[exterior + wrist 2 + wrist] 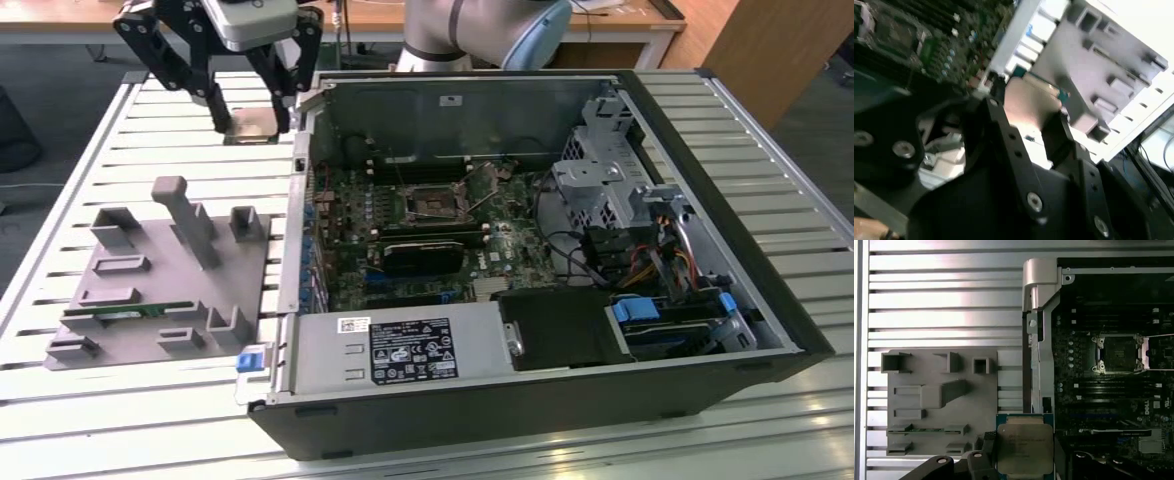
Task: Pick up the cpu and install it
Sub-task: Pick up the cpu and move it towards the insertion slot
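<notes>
Grips cpu (1025,449) flat in gripper (252,124), jaws closed on its edges; hovers outside case (454,115), open socket (434,203) toward exterior view's right.

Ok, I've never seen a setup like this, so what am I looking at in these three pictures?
It is one robot arm working on an open computer case that lies on a slatted metal table. The exterior view comes from a camera off the arm, looking down over the whole scene. Both wrist views come from cameras riding on the arm near its jaws. The jaws are shut on the cpu, a small square chip with a silvery top, held just outside the case. Inside, the motherboard's socket stands empty. Beside the case, at the exterior view's left, lies a grey tray with a narrow green memory stick in it.
</notes>
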Action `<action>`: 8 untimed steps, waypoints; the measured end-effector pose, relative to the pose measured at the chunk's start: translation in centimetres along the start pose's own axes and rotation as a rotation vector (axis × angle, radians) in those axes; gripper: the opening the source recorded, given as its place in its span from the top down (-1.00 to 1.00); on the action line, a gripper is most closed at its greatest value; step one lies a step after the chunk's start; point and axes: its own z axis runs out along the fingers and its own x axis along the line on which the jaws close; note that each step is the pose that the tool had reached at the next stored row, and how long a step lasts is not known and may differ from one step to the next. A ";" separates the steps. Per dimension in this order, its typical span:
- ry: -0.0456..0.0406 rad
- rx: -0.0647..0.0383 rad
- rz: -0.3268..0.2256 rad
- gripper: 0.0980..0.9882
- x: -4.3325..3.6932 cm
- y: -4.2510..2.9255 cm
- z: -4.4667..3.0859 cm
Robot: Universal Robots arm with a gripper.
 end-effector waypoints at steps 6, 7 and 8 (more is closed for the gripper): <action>0.0001 0.000 0.000 0.00 -0.11 0.01 0.00; 0.0001 0.000 0.000 0.00 -0.18 0.01 0.00; 0.0001 0.000 0.000 0.00 -0.19 0.01 0.00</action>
